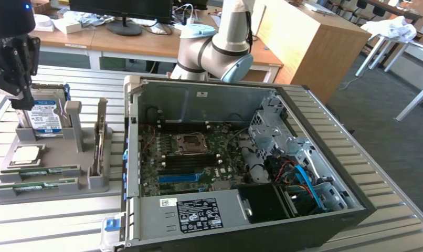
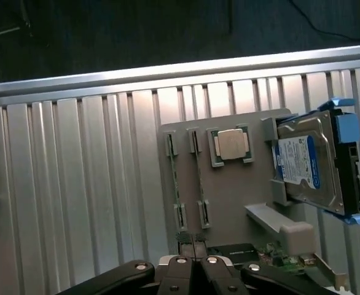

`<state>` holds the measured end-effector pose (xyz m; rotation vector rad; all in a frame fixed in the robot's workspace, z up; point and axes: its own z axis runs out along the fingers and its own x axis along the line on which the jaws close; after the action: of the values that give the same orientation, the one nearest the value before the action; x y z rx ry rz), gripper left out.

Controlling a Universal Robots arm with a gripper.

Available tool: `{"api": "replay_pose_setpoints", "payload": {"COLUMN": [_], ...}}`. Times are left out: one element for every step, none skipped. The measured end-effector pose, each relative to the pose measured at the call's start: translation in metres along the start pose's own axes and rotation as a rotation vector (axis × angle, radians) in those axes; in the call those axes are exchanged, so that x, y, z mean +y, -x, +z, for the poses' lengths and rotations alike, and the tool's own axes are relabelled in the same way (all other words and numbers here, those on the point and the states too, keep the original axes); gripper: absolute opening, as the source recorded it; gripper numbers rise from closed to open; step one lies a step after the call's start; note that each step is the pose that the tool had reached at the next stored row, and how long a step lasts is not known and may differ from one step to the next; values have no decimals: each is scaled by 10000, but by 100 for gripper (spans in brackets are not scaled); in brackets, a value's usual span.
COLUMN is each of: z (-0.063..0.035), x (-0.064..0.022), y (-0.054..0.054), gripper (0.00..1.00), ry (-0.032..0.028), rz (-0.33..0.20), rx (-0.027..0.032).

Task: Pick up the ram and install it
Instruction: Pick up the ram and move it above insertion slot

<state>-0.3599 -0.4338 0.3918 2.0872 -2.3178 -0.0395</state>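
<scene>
In the exterior view I am hovering my gripper (image 1: pixel 19 97) over the near part of the gray tray (image 1: pixel 57 197), above the ram sticks, with the hard drive (image 1: pixel 43 118) standing behind my fingers in its blue-edged bracket. I am judging this to be the approach stage of the pick. The ram (image 1: pixel 40 170) is standing on its long edge in its clips just beside the square silver CPU (image 1: pixel 26 154), and a second ram stick (image 1: pixel 38 185) is standing parallel to it at the tray's near edge. I cannot tell which of the two I am meant for. Both are long, narrow green boards, thin and stiff-looking. Well apart, towards the exterior view's right, the computer case (image 1: pixel 197 97) is lying open on the ribbed metal table (image 1: pixel 57 226), baring the motherboard (image 1: pixel 190 157) with its dark, long slots.

In the wrist view I am looking down past my gripper (image 2: pixel 192 243), whose fingers are pressed together with nothing between them. The ram (image 2: pixel 198 178) and the second ram stick (image 2: pixel 174 178) are showing as slim strips held at each end by small gray clips, with the CPU (image 2: pixel 231 146) glinting next to them and the glossy labelled hard drive (image 2: pixel 309 163) beyond. The tray (image 2: pixel 235 196) is looking matte and moulded against the shiny table (image 2: pixel 75 184). By my reckoning, grasping a stick is calling for opened fingers lined up squarely across its narrow width, and a gentle squeeze, since the board is looking easy to tilt in its clips
</scene>
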Motion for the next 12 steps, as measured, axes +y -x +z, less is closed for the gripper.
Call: {"api": "replay_pose_setpoints", "payload": {"z": [0,1,1,2,1,1,1,2,1,2,2,2], "x": [0,0,0,0,0,0,0,0,0,0,0,0], "y": [0,0,0,0,0,0,0,0,0,0,0,0], "gripper": [10,10,10,10,10,10,10,10,10,10,10,10], "ry": [0,0,0,0,1,1,1,0,1,0,0,0], "rz": [-180,-359,-536,-705,-848,-911,-914,-916,-916,-915,-915,-915], "rx": [6,13,19,24,30,31,32,32,32,32,32,32]}}
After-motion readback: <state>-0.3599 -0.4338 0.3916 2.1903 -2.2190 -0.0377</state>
